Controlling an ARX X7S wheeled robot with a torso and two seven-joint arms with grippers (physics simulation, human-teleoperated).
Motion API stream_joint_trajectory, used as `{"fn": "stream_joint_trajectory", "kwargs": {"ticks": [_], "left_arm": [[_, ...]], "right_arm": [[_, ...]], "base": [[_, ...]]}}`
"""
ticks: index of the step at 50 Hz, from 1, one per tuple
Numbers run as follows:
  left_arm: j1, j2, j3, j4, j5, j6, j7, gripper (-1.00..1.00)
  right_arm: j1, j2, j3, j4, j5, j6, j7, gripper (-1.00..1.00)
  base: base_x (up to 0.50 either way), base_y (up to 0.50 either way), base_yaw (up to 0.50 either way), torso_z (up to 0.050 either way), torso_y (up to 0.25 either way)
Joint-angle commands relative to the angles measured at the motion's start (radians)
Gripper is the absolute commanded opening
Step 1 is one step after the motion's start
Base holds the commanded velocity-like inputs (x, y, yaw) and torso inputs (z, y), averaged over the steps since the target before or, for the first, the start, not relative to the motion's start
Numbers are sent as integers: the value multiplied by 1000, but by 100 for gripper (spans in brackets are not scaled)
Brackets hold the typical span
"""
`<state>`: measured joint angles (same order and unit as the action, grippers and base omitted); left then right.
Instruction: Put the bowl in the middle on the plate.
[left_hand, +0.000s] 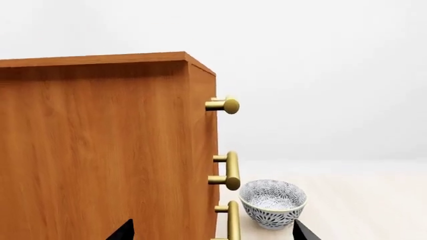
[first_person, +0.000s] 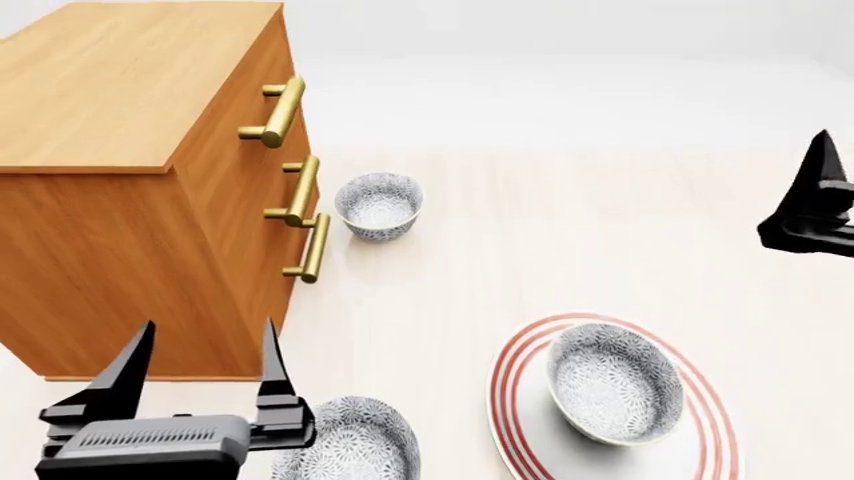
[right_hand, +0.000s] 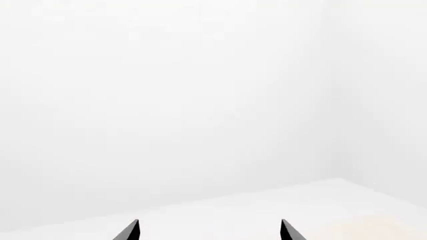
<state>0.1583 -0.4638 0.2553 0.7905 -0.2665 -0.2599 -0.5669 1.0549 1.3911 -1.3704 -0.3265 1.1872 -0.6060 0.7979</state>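
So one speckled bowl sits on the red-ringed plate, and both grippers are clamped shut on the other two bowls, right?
Not quite. A bowl does sit on the plate, but the head view shows the left gripper open and empty; the right gripper is open too.

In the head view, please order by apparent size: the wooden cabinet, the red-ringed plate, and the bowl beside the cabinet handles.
1. Wooden cabinet, clearly largest.
2. Plate, partly cut off by the frame edge.
3. Bowl beside the handles, smallest, though it is farther from the camera.
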Motion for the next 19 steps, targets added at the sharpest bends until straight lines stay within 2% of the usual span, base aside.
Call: {"fn": "stream_joint_trajectory", "kwargs": {"ticks": [1, 11, 14, 19], "left_arm": [[8, -8, -4, 20, 9, 15, -6, 100], [17, -18, 2, 37, 38, 37, -8, 100], [19, -21, 2, 44, 44, 41, -9, 100], [30, -25, -6, 50, 45, 69, -8, 100]], "right_arm": [[-87, 17, -2, -40, -311, -261, 182, 100], [-96, 129, 17, -180, -577, -213, 391, 100], [-104, 153, 14, -203, -582, -276, 414, 100], [-104, 179, 16, -268, -665, -233, 486, 100]], "base": [[0, 0, 0, 0, 250], [0, 0, 0, 0, 250], [0, 0, 0, 0, 250], [0, 0, 0, 0, 250]]}}
